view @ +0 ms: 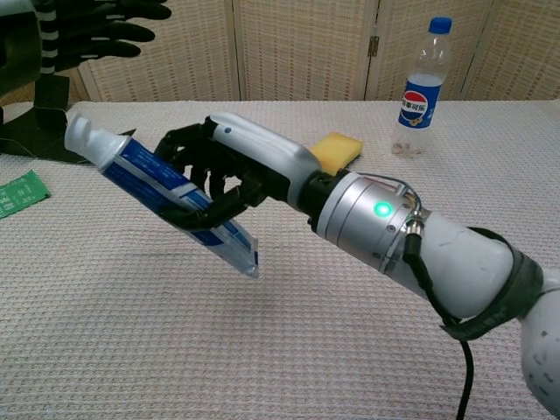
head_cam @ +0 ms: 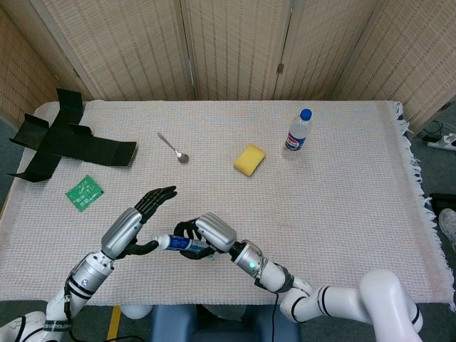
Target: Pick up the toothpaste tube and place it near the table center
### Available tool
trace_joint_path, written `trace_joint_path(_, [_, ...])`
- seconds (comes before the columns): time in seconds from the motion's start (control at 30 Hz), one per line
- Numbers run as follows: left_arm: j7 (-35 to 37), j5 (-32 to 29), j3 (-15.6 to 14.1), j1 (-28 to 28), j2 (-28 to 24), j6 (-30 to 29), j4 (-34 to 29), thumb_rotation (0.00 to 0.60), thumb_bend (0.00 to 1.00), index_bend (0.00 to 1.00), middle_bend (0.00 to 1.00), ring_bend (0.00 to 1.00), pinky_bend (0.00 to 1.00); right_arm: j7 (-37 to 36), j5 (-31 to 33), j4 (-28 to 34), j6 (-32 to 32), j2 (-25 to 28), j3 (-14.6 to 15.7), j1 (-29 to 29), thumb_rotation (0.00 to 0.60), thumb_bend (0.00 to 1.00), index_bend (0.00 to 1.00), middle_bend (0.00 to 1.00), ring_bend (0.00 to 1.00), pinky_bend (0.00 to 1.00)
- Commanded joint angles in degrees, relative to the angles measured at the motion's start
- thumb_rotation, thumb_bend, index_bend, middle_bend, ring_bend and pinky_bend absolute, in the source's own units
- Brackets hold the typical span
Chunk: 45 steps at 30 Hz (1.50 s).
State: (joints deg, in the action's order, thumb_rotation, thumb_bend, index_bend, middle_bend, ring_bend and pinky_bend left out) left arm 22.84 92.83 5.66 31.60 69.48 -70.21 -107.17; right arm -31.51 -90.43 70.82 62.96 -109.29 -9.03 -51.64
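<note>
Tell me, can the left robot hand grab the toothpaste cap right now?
Probably yes. The left robot hand is open right beside the cap end of the toothpaste tube, which the right robot hand holds up, with nothing between them.

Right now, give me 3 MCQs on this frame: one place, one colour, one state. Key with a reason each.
1. Where does the sponge lie?
A. Between the spoon and the bottle
B. On the black folded sheet
C. At the near table edge

2. What colour is the bottle's cap?
A. Red
B. Blue
C. White

3. What is the state of the toothpaste tube?
A. Flat on the cloth
B. Held off the table in the right hand
C. Held by the left hand

Key:
1 A: the head view shows the yellow sponge right of the spoon and left of the bottle.
2 B: the cap is blue in both views.
3 B: in the chest view the right hand's fingers wrap the tube, which is tilted, cap end up, above the cloth; the left hand is spread beside the cap.
</note>
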Motion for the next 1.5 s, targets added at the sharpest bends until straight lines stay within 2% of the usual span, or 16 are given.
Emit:
trace_joint_path(0.03, [-3.8,-1.6,0.6,0.7,2.1,1.0,0.3,0.000,0.13,0.01,0.06,0.00,0.00,1.9,1.2,0.8,0.0,-1.3,-1.2,-0.2,0.600,0.90,0.74,0.66,0.71,0.64])
trace_joint_path(0.43, [-15.7,-3.6,1.1,1.4,5.6,1.5,1.8,0.000,0.13,0.00,0.05,0.00,0.00,5.0,4.2,1.3,-1.2,-3.5,-3.6,-0.4,0.600,0.90,0.75,0.66,0.72,0.64])
trace_joint_path(1.5, [-27.9,-3.9,-0.2,2.0,7.8,2.8,3.2,0.000,0.13,0.00,0.05,0.00,0.00,6.6,7.6,3.5,-4.0,-3.9,-5.5,0.1,0.600,0.91,0.77,0.68,0.74,0.65])
